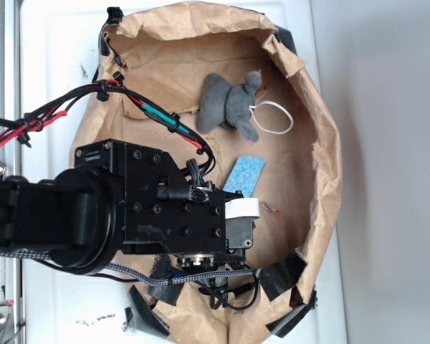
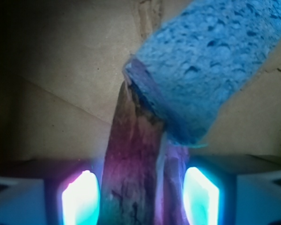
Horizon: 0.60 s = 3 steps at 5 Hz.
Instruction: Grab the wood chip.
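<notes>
Brown kraft paper [image 1: 301, 179], crumpled and torn at the edges, lines the work area like a shallow bowl, w/ black tape bits [image 1: 281, 279] holding it at about 5 o'clock. Exterior view: black arm comes in from 9 o'clock and its wrist block covers most of the paper's centre, so the gripper [image 2: 140, 197] fingertips can't be seen there. Blue sponge [image 1: 244, 175] pokes out from behind the wrist block at roughly 1 o'clock of it, lying on the paper, tilted. Grey plush toy [image 1: 229, 104] sits further up toward 12 o'clock, a small gap from the sponge, w/ a white loop [image 1: 276, 118] at its 3 o'clock side. Red, black and green cables [image 1: 93, 100] run from 9 o'clock over the arm. Wrist view: wood chip [image 2: 131, 173] is dark brown, rough, lengthwise between the two fingers, running from 6 o'clock up toward 12, its narrow end reaching the sponge's corner. Sponge fills the 1–2 o'clock part of that view and overlaps the chip's far tip; touching or just above, can't tell. Finger pads [image 2: 79, 199] glow cyan either side of the chip. Left pad sits just beside the chip's edge, right pad near its other edge w/ a thin dark gap. Whether the fingers are already pressing on the chip or only bracketing it, can't tell. Paper under the chip is flat w/ a crease toward 9 o'clock.
</notes>
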Each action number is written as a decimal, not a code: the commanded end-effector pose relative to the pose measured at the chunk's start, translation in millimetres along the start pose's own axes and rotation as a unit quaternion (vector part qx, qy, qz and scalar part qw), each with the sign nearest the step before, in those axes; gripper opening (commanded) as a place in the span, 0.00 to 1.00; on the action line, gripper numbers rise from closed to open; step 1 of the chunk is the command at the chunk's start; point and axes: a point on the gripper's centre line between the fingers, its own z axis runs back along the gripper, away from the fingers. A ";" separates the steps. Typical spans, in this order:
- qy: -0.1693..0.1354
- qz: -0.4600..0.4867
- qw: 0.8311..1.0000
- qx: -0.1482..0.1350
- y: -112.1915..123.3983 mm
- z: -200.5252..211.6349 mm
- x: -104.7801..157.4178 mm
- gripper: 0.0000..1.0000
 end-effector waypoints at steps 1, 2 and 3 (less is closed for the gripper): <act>-0.034 0.036 0.998 -0.032 19.7 36.0 13.5 0.00; -0.049 0.065 0.995 -0.055 38.2 77.9 17.1 0.00; -0.052 0.110 0.991 -0.047 51.0 112.7 23.6 0.00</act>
